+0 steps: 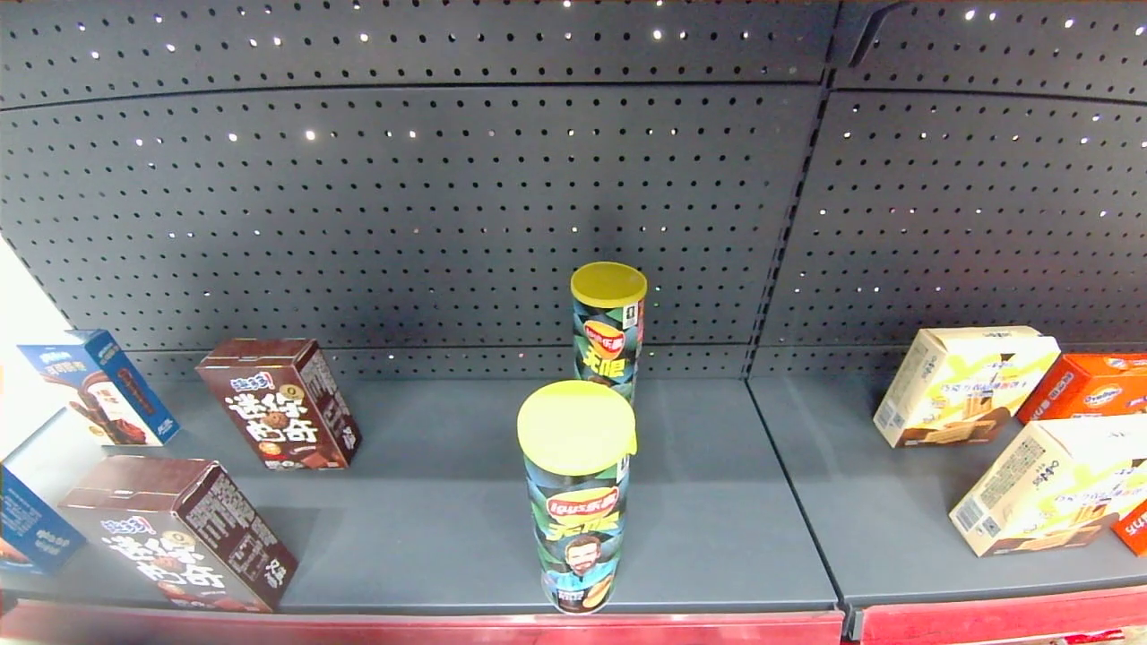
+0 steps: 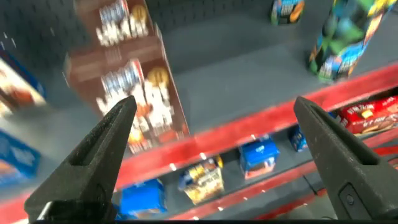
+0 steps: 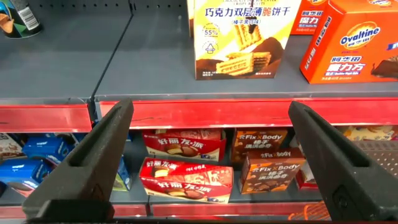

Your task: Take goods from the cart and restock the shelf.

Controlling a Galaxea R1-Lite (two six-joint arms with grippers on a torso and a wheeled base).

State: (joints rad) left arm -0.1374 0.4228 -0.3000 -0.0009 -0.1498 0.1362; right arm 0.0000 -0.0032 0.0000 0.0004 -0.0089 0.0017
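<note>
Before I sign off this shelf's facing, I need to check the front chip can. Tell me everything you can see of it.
The front chip can is a tall cylinder, capped by a flat yellow-green lid that looks like plastic. Its wrap is dark with blue-green facets, a red-and-yellow logo and a printed figure near the base. It stands upright on the grey shelf, right at the front behind the red edge strip. A second chip can stands behind it, apart. Only the shelf touches it.

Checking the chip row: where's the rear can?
Head view: the rear can stands upright mid-shelf by the pegboard back, just behind the front can.
</note>
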